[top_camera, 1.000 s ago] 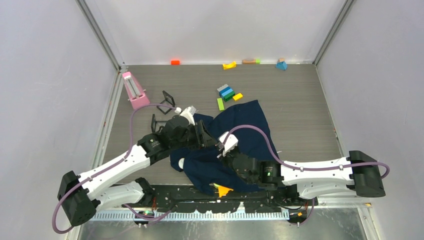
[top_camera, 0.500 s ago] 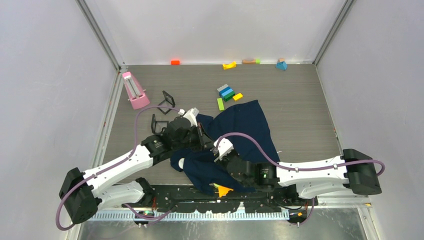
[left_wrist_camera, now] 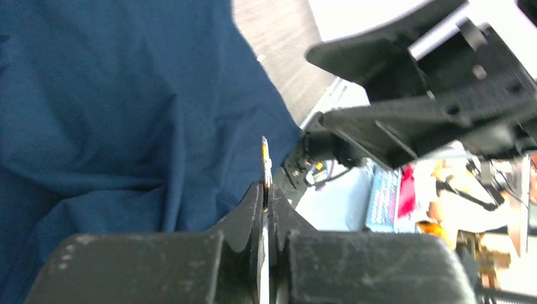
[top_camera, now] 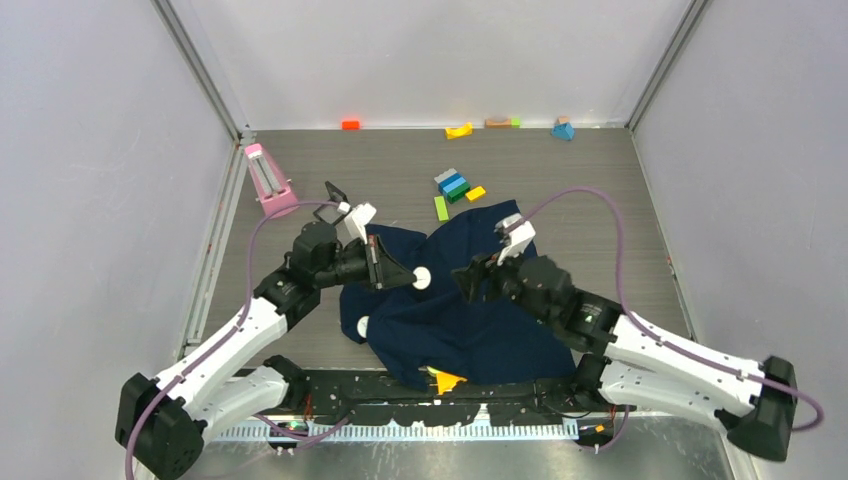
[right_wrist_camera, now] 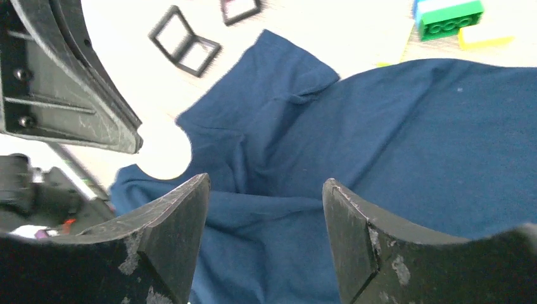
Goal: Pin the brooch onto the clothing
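Navy T-shirt (top_camera: 480, 325) lies crumpled, with nothing pinned to it yet. Above the T-shirt's middle, the left gripper (left_wrist_camera: 266, 190) is clamped on the brooch (top_camera: 422, 278), whose pale back shows and which seems to hang clear of the T-shirt. Facing it, also over the T-shirt, the right gripper (right_wrist_camera: 265, 183) has its jaws apart and empty. I judge the pinning itself is all left to do.

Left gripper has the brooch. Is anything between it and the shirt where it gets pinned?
Nothing visible. The brooch is clamped in the left gripper tips, over bare navy clothing in the top view. The open right gripper faces it from the side, close by, not between brooch and fabric.
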Robot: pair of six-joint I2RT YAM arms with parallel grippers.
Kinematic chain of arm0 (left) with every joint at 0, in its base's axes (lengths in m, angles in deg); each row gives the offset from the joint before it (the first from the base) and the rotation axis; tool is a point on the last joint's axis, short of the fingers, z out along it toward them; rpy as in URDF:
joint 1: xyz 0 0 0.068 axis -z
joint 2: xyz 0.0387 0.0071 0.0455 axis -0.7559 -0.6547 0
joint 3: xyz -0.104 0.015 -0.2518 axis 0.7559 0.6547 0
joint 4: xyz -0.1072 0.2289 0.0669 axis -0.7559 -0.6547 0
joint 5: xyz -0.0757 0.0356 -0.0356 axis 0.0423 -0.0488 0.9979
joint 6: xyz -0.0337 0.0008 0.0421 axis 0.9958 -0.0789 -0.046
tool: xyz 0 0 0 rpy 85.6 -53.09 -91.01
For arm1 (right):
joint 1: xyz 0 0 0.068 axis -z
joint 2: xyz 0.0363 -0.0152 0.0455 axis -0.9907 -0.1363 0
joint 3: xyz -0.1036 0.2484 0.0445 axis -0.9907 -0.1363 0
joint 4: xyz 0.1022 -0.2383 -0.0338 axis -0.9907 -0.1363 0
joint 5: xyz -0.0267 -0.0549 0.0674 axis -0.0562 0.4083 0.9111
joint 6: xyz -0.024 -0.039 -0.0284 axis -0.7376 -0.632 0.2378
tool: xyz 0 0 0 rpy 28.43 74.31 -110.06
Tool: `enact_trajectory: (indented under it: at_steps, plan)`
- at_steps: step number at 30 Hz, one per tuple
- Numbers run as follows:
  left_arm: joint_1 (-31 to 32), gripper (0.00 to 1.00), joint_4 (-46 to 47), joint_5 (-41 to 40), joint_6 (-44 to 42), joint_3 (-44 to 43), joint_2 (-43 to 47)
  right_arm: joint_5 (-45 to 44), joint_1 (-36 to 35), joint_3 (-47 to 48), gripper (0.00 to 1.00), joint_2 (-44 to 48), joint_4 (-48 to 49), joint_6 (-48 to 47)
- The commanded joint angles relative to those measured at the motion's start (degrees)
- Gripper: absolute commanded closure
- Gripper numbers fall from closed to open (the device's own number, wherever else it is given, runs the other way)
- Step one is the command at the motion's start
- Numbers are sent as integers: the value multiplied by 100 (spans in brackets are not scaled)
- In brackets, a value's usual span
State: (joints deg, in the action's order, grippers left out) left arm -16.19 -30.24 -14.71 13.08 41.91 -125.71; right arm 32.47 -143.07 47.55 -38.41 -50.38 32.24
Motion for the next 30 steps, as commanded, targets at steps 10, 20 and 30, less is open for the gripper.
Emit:
enact_trajectory:
  at_steps: [10,20,30]
  plan:
    - [-208,100,-376,3051,-1554,-864,30,5232,1406,-81,38,291,1366,2205]
    - [-208,100,30,2807,-1311,-674,133,5415,1404,-74,50,-46,1877,2593]
    - [-208,100,1598,115,277,317,1338,3686,1295,-1062,54,-161,4137,3904]
